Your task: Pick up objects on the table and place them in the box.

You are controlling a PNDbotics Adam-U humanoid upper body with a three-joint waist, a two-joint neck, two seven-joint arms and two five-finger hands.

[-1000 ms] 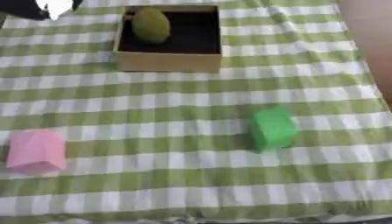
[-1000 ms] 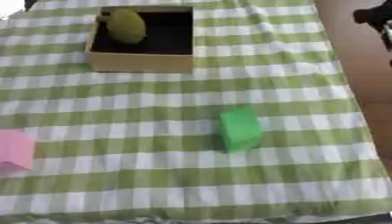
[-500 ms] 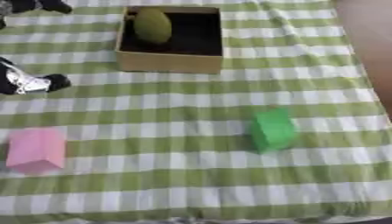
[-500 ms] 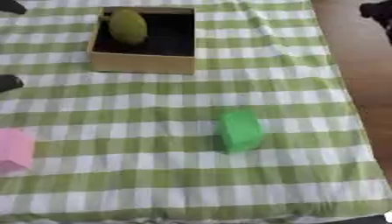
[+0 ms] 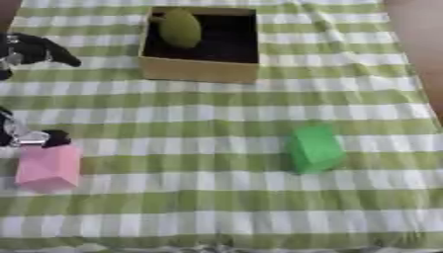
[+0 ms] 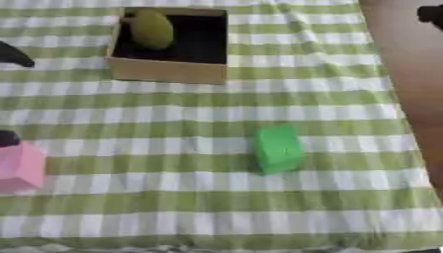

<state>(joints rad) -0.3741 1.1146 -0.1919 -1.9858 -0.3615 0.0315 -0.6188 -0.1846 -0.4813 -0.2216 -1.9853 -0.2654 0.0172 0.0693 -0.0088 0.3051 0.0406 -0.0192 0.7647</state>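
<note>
Reaching in from the left edge of the frame, the left hand (image 5: pixel 26 136) is well above the pink block (image 5: pixel 48 168), one dark fingertip overlapping the block's top edge in view but not touching it. Other dark parts of the same hand show higher up at the upper left. Whether its fingers are curled or straight: cannot tell, since only part of it is in frame. It has hold of nothing visible.

Pink block: lower left of the frame, lying on the green-and-white checked cloth (image 5: pixel 216 207), slightly tilted.

Green block (image 5: pixel 313 148): right of centre, lower half of the frame, well apart from the pink block, free of any hand.

Box (image 5: pixel 200 69): top centre, cardboard with a dark interior. An olive-green rounded object (image 5: pixel 179 28) rests inside, in its upper left corner.

Right hand: only a small dark part (image 6: pixel 430 13) shows at the upper right edge in the right eye view, off the cloth; its fingers cannot be made out.
</note>
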